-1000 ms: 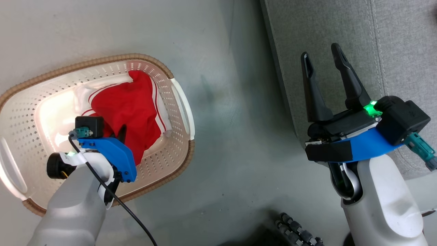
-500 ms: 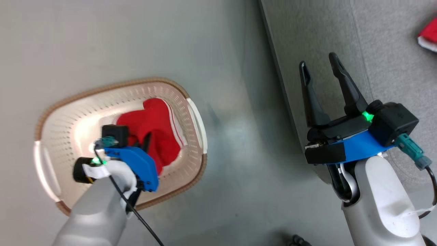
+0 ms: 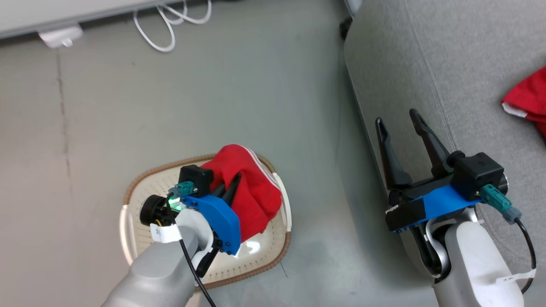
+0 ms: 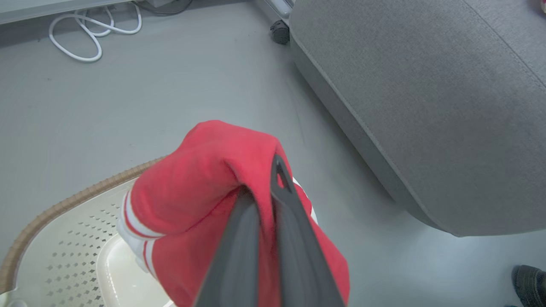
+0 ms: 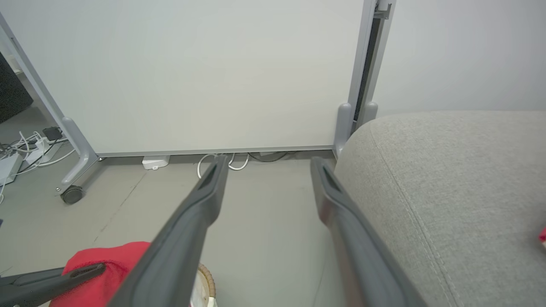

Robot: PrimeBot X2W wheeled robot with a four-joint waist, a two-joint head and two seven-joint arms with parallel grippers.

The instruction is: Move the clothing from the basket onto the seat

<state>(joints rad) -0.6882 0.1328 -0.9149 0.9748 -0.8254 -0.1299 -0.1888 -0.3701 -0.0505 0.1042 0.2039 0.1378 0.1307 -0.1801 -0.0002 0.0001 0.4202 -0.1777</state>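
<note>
Seat (image 3: 448, 64) is standing well right of the basket (image 3: 132, 187) on the floor, with one red garment (image 3: 527, 100) already lying on its cushion, so the job is probably half done. Left gripper (image 3: 232, 181) is clamping tight on a fold of the other garment (image 3: 256, 200), which is hanging bunched around its fingers over the basket, probably to clear the rim. Right gripper (image 3: 396, 117) is hovering empty at the seat's near edge, jaws spread wide.

Left hand (image 3: 230, 182): fingers pressed together, pinching red garment (image 3: 256, 192); pale forearm rises from near left. Right hand (image 3: 396, 117): fingers spread wide, nothing between them, pointing far; forearm at near right.
</note>
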